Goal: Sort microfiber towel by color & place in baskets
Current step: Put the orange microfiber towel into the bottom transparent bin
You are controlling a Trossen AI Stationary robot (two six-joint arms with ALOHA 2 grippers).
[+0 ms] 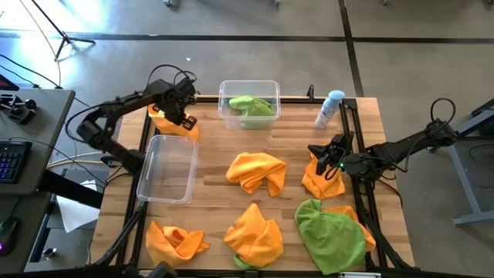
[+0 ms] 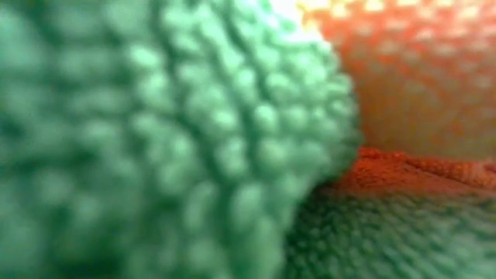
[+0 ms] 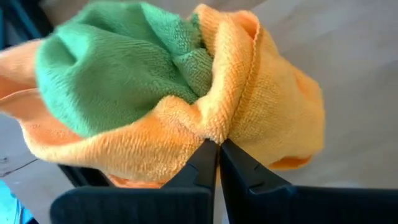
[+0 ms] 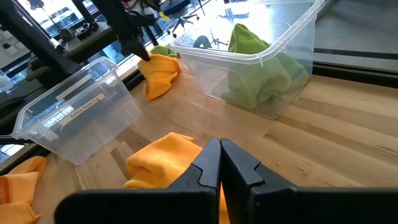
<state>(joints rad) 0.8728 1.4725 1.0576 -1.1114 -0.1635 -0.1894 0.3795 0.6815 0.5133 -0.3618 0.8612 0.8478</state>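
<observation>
Pinching an orange towel [image 3: 249, 118] by one gathered fold, left hand [image 1: 176, 114] clamped shut at the counter's [image 1: 216, 158] far-left corner beside the empty bin [image 1: 168, 167]; soft, light, bunches easily, so hold fold crests; right hand [image 1: 332, 158] closed, seemingly empty.

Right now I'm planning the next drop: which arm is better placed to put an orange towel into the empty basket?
Left. The left gripper is shut on an orange towel just beyond the empty basket. The right gripper is shut over another orange towel, across the table.
</observation>
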